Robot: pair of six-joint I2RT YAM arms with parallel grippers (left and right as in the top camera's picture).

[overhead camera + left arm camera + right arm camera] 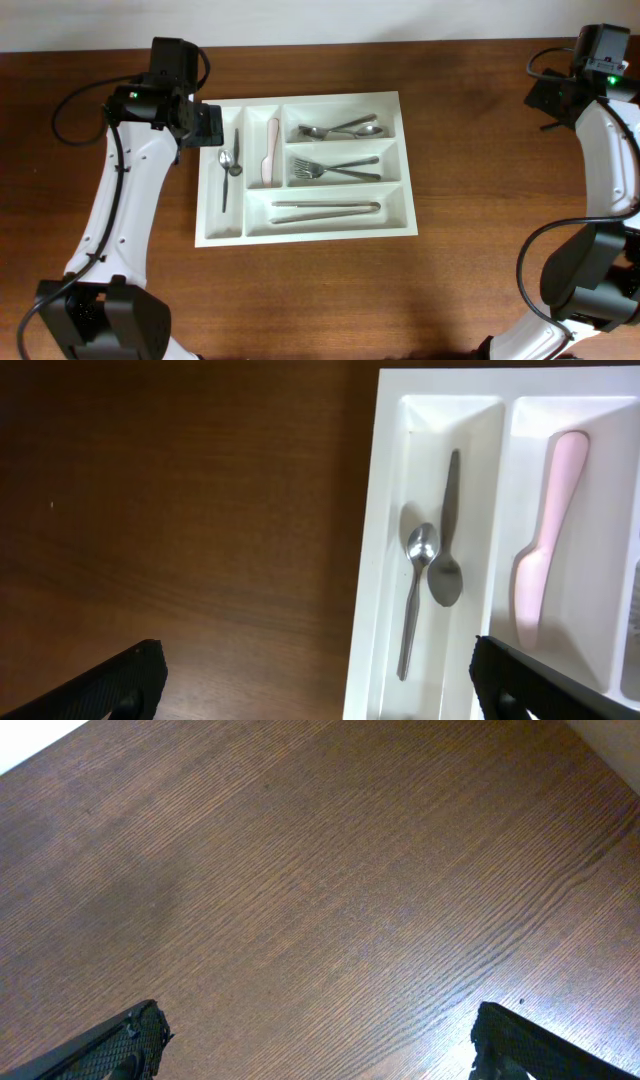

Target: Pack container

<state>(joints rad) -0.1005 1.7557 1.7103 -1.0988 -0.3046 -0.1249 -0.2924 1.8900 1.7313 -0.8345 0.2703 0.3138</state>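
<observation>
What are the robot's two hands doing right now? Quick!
Left gripper: open, holding nothing.
Right gripper: open, holding nothing.

Smooth plastic container (225, 222) w/ shiny metal spoons (421, 547)

White arm links (112, 215), black joint housings (100, 315), looping black cables (56, 122), green indicator lights (611, 63), black textured fingers (115, 1040)

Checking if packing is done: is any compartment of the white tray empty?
None empty. In the tray, narrow slots hold teaspoons and a pink utensil; long ones hold spoons, forks, long metal pieces.
</observation>
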